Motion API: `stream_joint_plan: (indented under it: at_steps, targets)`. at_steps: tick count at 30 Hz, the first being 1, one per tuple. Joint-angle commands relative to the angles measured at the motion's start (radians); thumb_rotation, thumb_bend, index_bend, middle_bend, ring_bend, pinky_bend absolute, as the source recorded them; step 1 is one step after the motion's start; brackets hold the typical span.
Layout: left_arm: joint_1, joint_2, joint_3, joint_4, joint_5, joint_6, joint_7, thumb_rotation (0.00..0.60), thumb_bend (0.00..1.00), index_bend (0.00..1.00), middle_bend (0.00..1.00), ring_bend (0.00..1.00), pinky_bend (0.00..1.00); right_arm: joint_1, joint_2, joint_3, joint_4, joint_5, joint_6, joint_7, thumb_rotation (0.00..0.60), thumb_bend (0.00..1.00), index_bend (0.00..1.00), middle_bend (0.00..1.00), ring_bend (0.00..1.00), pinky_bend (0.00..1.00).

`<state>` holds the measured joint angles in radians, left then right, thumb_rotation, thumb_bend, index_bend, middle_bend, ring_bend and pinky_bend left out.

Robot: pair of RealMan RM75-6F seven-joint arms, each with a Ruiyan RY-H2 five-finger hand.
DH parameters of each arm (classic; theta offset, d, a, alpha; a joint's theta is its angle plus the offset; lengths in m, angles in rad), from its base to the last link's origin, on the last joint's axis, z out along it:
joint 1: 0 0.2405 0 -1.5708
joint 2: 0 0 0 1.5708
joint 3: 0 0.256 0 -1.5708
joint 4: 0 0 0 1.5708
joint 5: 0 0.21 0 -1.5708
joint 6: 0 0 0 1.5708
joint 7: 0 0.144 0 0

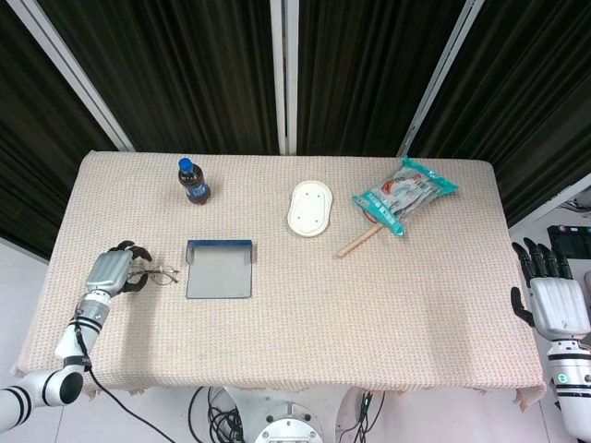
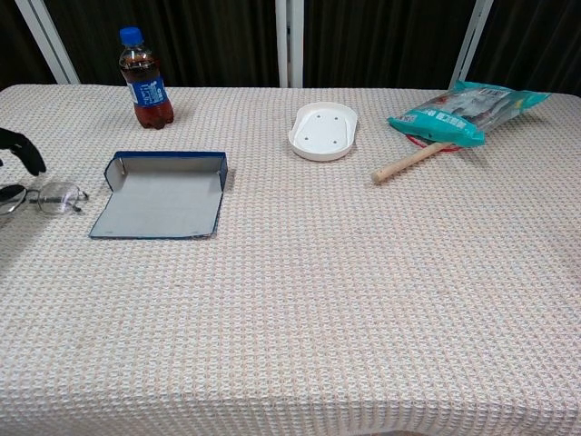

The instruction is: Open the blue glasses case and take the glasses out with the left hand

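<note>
Blue-edged and lying open, the glasses case [image 1: 219, 269] rests flat on the woven beige tablecloth [image 1: 369, 305], its grey inside showing in both views and its raised wall on the far side. The glasses [image 2: 41, 198] lie just to the case's left on the cloth, apart from the case, as the chest view shows. The left hand [image 1: 113, 270] sits at the glasses' outer end, fingers open in the head view; it has let go of the glasses, and the chest view catches only dark fingertips [image 2: 25, 153] at the picture's edge above the lenses. The right hand [image 1: 551, 293] hangs off the table's right edge with its fingers spread and upright, holding nothing. Behind the case stands a cola bottle [image 1: 193, 181] with a blue cap. Near the table's middle lies a white oval dish [image 1: 310, 208], and to its right a wooden stick [image 1: 359, 240] lies with one end tucked under a teal snack bag [image 1: 404, 195].
</note>
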<state>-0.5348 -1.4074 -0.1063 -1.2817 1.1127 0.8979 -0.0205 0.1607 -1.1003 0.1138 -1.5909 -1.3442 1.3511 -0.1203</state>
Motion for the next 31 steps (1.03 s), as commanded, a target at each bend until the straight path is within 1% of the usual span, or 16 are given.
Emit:
stream_joint_plan:
  at_steps: [1,3,7,10,11,14,16,19,21,24,27,31]
  targets:
    - [0.011,-0.015,-0.002,0.019,0.069,0.056,-0.044,0.600,0.22,0.00,0.10,0.03,0.15,0.000,0.000,0.000,0.002,0.001,-0.001,0.002,0.600,0.51,0.00,0.00,0.00,0.00]
    - [0.015,-0.013,-0.003,0.017,0.095,0.079,-0.058,0.600,0.17,0.00,0.04,0.00,0.11,0.000,-0.001,-0.001,0.004,0.000,-0.002,0.005,0.600,0.51,0.00,0.00,0.00,0.00]
    - [0.033,0.004,-0.025,-0.018,0.121,0.149,-0.077,0.600,0.16,0.00,0.04,0.00,0.10,0.000,-0.005,-0.003,0.006,-0.005,0.001,0.008,0.600,0.51,0.00,0.00,0.00,0.00]
    - [0.065,0.008,-0.054,-0.033,0.180,0.289,-0.112,0.600,0.17,0.00,0.05,0.00,0.10,-0.003,-0.006,-0.001,0.008,-0.009,0.010,0.010,0.600,0.51,0.00,0.00,0.00,0.00]
    - [0.080,0.004,-0.061,-0.018,0.224,0.363,-0.138,0.600,0.18,0.00,0.05,0.00,0.09,-0.005,-0.006,0.000,0.009,-0.014,0.019,0.013,0.600,0.51,0.00,0.00,0.00,0.00]
    - [0.112,0.000,-0.061,0.054,0.317,0.516,-0.157,0.600,0.20,0.00,0.06,0.00,0.08,-0.011,-0.009,0.000,0.018,-0.034,0.044,0.025,0.600,0.50,0.00,0.00,0.00,0.00]
    - [0.131,0.015,-0.053,0.076,0.341,0.561,-0.146,0.600,0.20,0.01,0.06,0.00,0.07,-0.015,-0.010,-0.004,0.024,-0.047,0.054,0.030,0.600,0.50,0.00,0.00,0.00,0.00]
    - [0.166,0.073,-0.017,0.057,0.353,0.565,-0.085,0.600,0.18,0.02,0.06,0.00,0.05,-0.021,-0.008,-0.015,0.025,-0.057,0.056,0.026,0.600,0.50,0.00,0.00,0.00,0.00]
    - [0.191,0.114,0.016,0.022,0.349,0.540,-0.029,0.600,0.16,0.02,0.06,0.00,0.04,-0.024,-0.011,-0.018,0.026,-0.059,0.060,0.011,0.600,0.49,0.00,0.00,0.00,0.00]
    - [0.222,0.146,0.051,-0.019,0.336,0.515,0.004,0.600,0.14,0.02,0.05,0.00,0.03,-0.025,-0.026,-0.018,0.034,-0.063,0.069,-0.006,0.600,0.49,0.00,0.00,0.00,0.00]
    - [0.247,0.161,0.061,-0.051,0.315,0.503,-0.015,0.600,0.14,0.02,0.05,0.00,0.02,-0.019,-0.039,-0.020,0.038,-0.066,0.060,-0.008,0.600,0.49,0.00,0.00,0.00,0.00]
    - [0.259,0.173,0.059,-0.064,0.305,0.495,-0.037,0.600,0.14,0.02,0.05,0.00,0.02,-0.009,-0.047,-0.020,0.036,-0.069,0.046,-0.015,0.600,0.49,0.00,0.00,0.00,0.00]
